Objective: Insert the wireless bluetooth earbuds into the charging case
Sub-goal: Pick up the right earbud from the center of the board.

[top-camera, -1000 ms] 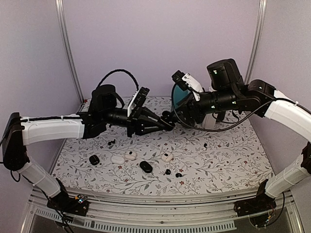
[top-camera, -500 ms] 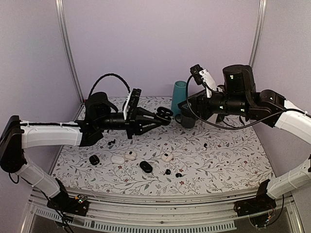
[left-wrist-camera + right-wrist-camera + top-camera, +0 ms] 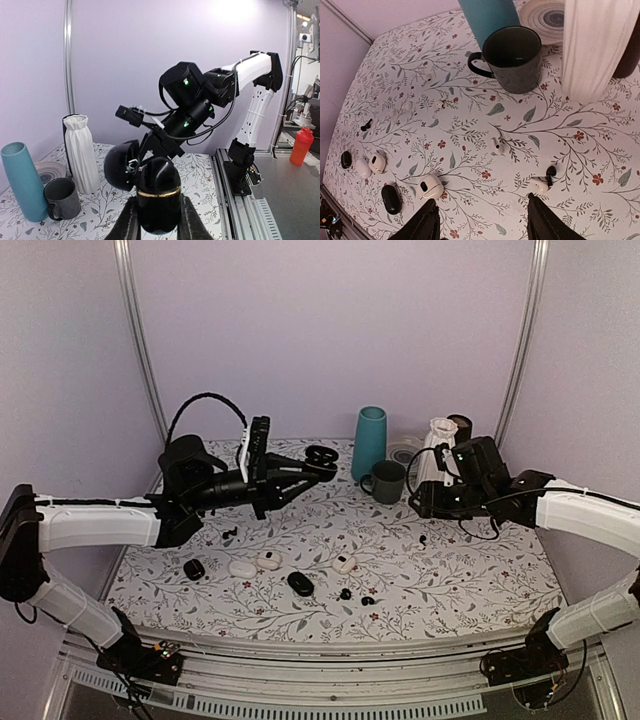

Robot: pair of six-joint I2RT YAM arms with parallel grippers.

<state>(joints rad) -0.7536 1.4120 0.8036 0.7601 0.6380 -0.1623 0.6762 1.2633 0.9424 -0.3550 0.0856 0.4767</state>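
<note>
My left gripper [image 3: 157, 222] is shut on a glossy black charging case [image 3: 158, 197] with a gold band. It holds the case in the air, lid swung open to the left, over the back left of the table [image 3: 320, 458]. My right gripper [image 3: 483, 220] hangs open and empty low over the table's right half [image 3: 425, 502]. A black earbud [image 3: 550, 171] lies just beyond its right finger, beside a white bud [image 3: 538, 185]. Two more black earbuds [image 3: 345, 594] [image 3: 368, 600] lie near the front edge. What sits inside the case is hidden.
A black oval case [image 3: 300, 583], another black case [image 3: 194, 568] and white cases [image 3: 242, 567] [image 3: 268, 560] [image 3: 344, 563] lie at the front. A teal cylinder [image 3: 369, 442], grey mug [image 3: 512, 60], plate [image 3: 405, 452] and white vase [image 3: 436, 450] stand at the back.
My left arm has drawn back to the left and kept the open case at about the same height. My right arm has pulled away to the right and dropped down near the table, jaws still open.
</note>
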